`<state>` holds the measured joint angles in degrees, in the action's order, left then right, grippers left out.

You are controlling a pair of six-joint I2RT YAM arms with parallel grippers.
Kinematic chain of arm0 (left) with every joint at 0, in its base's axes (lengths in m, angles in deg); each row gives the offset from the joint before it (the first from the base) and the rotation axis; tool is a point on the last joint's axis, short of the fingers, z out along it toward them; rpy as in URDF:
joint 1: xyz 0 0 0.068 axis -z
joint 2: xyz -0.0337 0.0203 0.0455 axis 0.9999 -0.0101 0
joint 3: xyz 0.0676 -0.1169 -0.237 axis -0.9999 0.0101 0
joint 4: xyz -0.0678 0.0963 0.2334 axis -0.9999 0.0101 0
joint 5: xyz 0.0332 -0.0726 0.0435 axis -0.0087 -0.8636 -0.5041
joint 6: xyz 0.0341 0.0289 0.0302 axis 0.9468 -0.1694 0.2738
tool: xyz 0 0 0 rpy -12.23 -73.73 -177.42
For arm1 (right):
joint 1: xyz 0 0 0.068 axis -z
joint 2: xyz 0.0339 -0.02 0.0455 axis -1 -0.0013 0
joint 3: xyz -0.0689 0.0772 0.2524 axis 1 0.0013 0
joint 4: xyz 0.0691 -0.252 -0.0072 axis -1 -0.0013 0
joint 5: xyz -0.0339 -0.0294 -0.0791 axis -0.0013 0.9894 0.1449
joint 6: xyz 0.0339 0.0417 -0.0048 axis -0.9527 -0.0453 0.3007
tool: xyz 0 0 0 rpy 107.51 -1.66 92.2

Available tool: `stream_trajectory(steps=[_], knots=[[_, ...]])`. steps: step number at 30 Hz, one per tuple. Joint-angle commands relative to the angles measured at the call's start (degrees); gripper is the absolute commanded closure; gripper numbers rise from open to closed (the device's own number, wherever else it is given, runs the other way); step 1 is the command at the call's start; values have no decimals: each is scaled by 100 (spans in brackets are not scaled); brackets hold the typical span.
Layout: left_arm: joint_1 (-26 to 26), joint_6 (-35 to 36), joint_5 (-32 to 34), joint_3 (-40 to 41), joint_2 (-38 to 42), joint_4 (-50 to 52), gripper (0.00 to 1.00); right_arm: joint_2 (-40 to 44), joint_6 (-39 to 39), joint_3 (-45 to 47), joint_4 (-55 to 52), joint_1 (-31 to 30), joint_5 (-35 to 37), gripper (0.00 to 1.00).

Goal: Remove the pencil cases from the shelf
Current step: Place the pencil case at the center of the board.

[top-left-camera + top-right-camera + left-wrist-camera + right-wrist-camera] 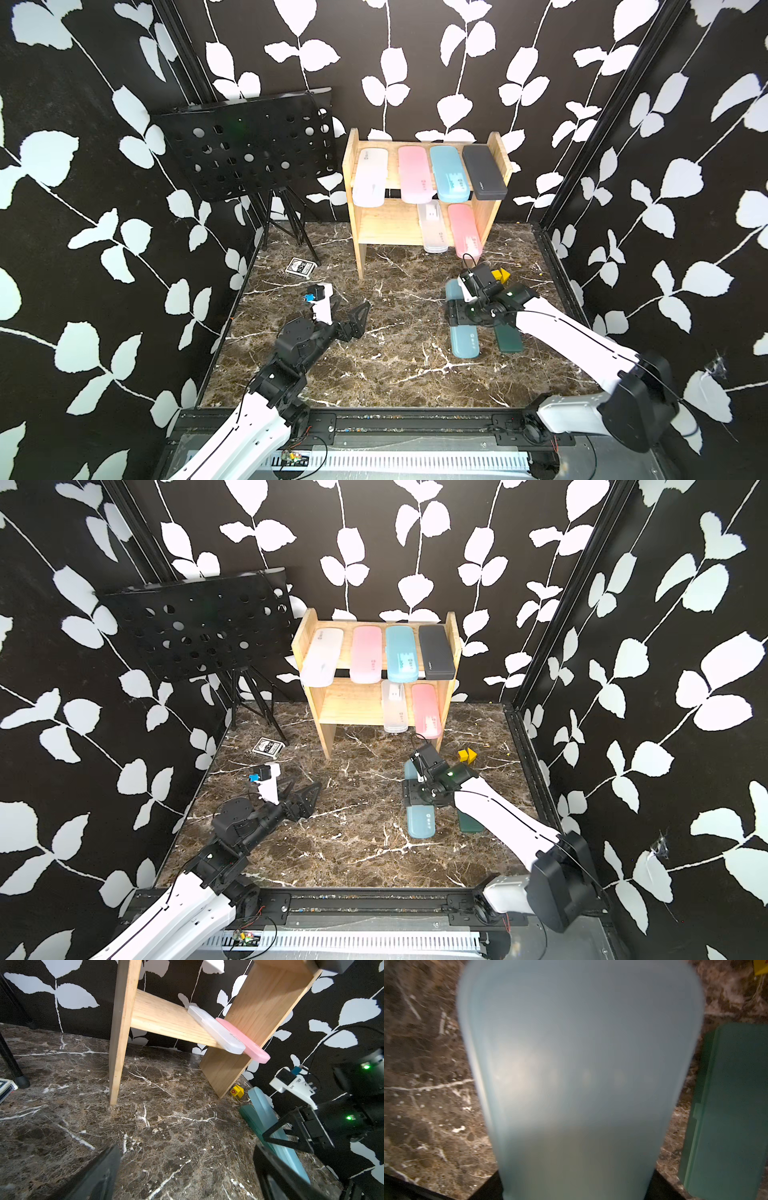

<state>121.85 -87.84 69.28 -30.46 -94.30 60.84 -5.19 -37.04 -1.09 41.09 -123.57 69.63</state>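
Six pencil cases lie on the shelf, nearer your right jaws, which clamp the light blue case; left jaws gape empty.

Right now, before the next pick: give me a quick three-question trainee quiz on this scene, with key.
1. Count: how many cases are on the shelf?
2. True or false: the left gripper is holding a case.
3. Pick one: which case lies on the table beside the blue case that the right gripper grips? A pink; B dark green; C dark grey.
Key: 1: six, four on the upper tier and two on the lower. 2: false, it is open and empty. 3: B, the dark green case.
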Motion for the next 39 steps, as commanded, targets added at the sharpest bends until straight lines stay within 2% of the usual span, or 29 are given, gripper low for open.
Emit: stream_trajectory(steps=[1,7,13,23,30,33,36,39], knots=[[11,7,-6,-140,-85,-42,1,-235,315,113,-122,157,-61,39],[11,18,-22,-140,-131,-27,1,-973,706,-36,-274,530,410,42],[10,108,-9,-196,-107,136,1,-1305,924,40,-60,945,342,42],[12,106,-13,-212,-200,118,1,-1982,994,76,174,1132,432,38],[10,54,-38,-251,-285,101,1,-2029,989,29,142,1135,653,27],[16,-88,-106,-253,-330,-12,1,-1980,1007,-25,67,1136,740,12],[16,-298,-165,-273,-436,-140,1,-1815,1019,-13,30,1132,784,2],[16,-454,-309,-401,-615,-162,1,-1492,975,58,76,1137,752,1]])
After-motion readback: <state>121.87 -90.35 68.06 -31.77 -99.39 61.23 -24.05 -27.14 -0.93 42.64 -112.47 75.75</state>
